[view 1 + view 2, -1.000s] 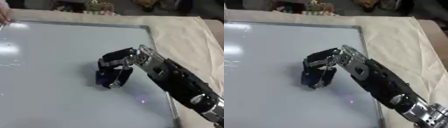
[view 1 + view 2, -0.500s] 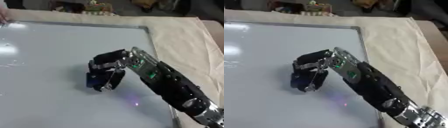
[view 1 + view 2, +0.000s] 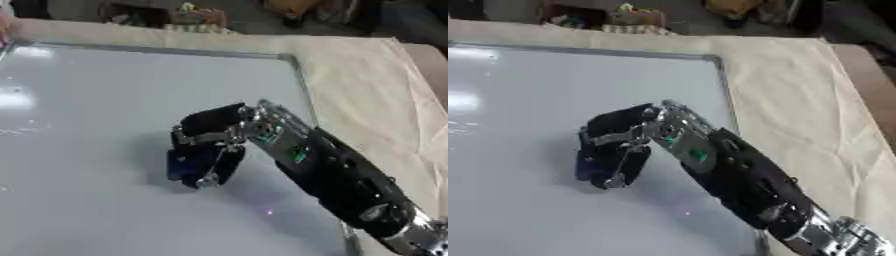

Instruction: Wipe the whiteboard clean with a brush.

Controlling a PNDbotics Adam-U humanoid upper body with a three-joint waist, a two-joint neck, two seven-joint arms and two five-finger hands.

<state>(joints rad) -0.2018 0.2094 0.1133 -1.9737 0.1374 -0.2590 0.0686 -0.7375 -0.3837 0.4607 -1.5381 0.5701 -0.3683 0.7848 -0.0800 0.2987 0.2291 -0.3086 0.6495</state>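
A large whiteboard with a metal frame fills the left and middle of both eye views. My right hand reaches in from the lower right and is curled round a dark blue brush, which is pressed on the board near its middle. Faint marks show on the board's left part. My left hand is in neither view.
Beige cloth covers the table to the right of and behind the board. The board's right frame edge runs beneath my forearm. Cluttered objects stand beyond the far edge. A small bright spot glints on the board under my forearm.
My right hand has slid the brush leftward and slightly toward me across the board. The camera view has also shifted a little.
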